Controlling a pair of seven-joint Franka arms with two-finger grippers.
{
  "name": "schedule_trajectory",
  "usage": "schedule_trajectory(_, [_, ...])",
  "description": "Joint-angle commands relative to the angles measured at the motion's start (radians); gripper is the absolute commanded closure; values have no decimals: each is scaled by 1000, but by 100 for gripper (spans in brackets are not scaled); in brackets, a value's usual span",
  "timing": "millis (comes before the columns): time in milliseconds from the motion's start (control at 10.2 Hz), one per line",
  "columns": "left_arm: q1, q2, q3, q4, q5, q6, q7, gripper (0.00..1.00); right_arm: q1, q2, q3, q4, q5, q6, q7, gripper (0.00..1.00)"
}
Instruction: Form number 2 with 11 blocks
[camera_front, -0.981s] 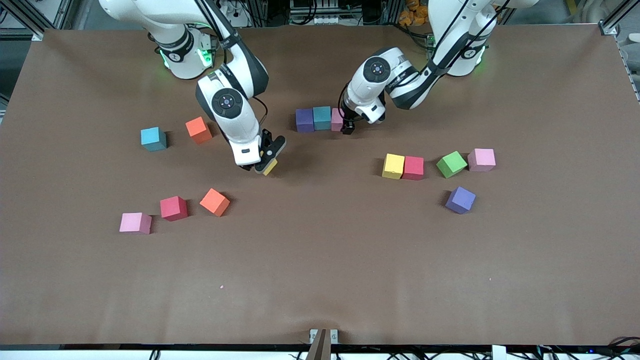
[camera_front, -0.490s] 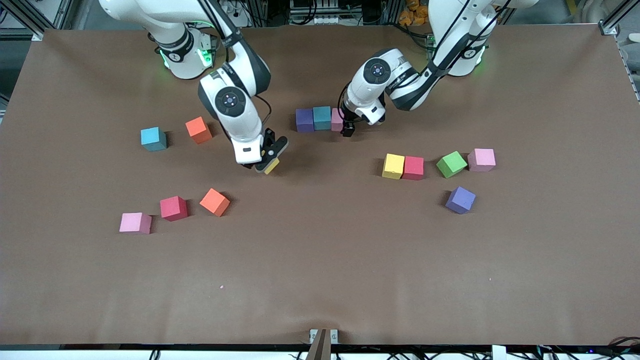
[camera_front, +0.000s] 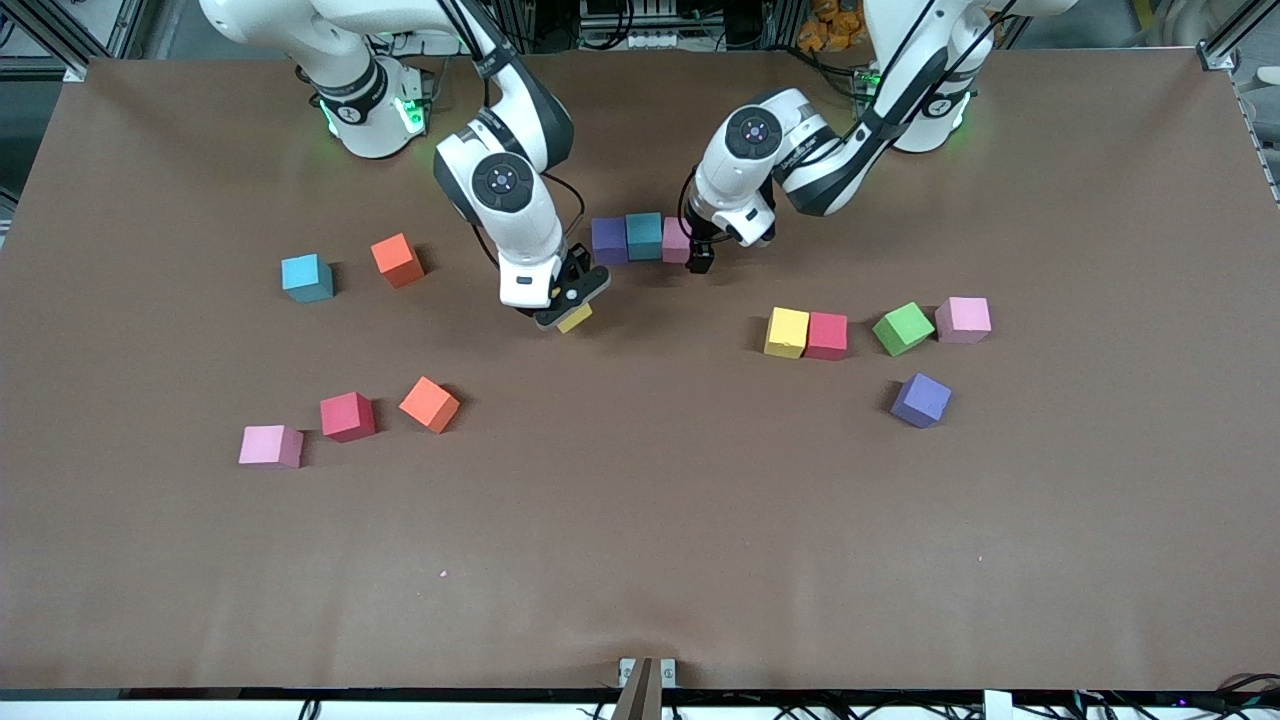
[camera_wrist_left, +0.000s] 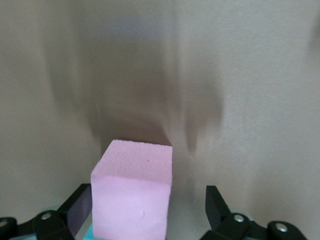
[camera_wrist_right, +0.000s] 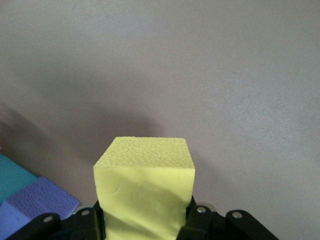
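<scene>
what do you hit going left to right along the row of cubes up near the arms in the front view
purple cube → teal cube → pink cube → left gripper, open around the pink cube. The right gripper holds a yellow cube above the table.

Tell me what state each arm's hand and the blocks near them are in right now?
Right end effector: shut on a yellow block, held above the table.
Left end effector: open, low around the pink block.
Pink block: on the table, ending a row with the teal block and purple block.
Green block: loose on the table, beside another pink one.
</scene>
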Motion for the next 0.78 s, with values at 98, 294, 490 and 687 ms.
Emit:
schedule_trajectory(98, [12,-113,-5,-2,24,-97,-17,0,4,39,-1,52,35,-15,83,47])
schedule_trajectory(294, [59,-143,-10,36,22,-172,67,0,18,56,-1,69,75,-15,131,47])
schedule_trajectory(490, [96,-165,-4,92,16,-290,242,0,47,80,-2,101,77,-16,221,47])
schedule_trajectory(687, [226,-194,-8,110,19,-381,479,0,90,116,-2,160,77,-41,360,47])
